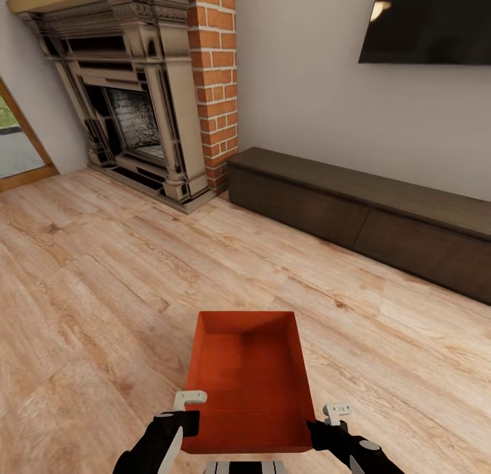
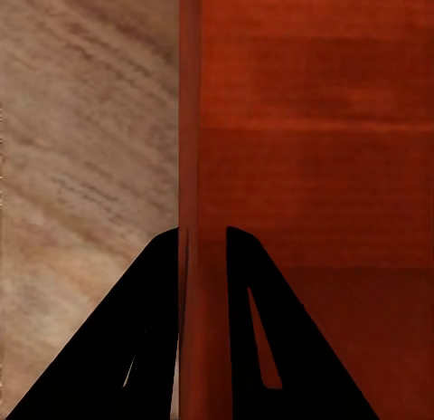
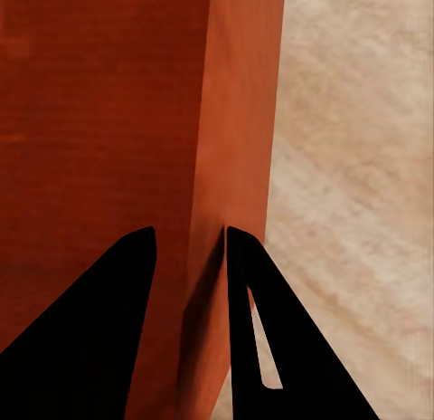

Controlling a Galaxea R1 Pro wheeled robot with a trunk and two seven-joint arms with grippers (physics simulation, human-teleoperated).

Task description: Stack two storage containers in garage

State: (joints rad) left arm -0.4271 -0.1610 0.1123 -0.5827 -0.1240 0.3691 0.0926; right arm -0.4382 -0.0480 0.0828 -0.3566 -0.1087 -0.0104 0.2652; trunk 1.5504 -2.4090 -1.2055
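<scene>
An orange-red storage container (image 1: 249, 378) sits at the six o'clock edge of the head view, open side up and lidless, held between the robot's two arms above the light wood plank floor (image 1: 102, 290) of the living room. The left claw (image 1: 183, 419) grips the container's left wall near its closest corner — in the left wrist view the two black fingers (image 2: 145, 338) straddle the thin red wall (image 2: 188, 121), one outside over the planks and one inside the box, pressed against it. The right claw (image 1: 327, 426) does the same on the opposite wall; in the right wrist view its fingers (image 3: 99, 329) stand either side of the wall's edge (image 3: 231, 121), clamped on it, with pale floor beyond. The container's inside is bare and shaded toward its far wall. At about eleven o'clock stands an ornate grey fireplace (image 1: 129, 99) set against a red brick chimney (image 1: 217, 71). From one o'clock running down to three o'clock a long dark low cabinet (image 1: 368, 215) lies along the pale wall, and above it, at about one o'clock, hangs a black TV (image 1: 426, 20). At nine o'clock a wood-framed glass door (image 1: 17, 140) shows at the picture's edge — whether the container touches the floor cannot be told.
</scene>
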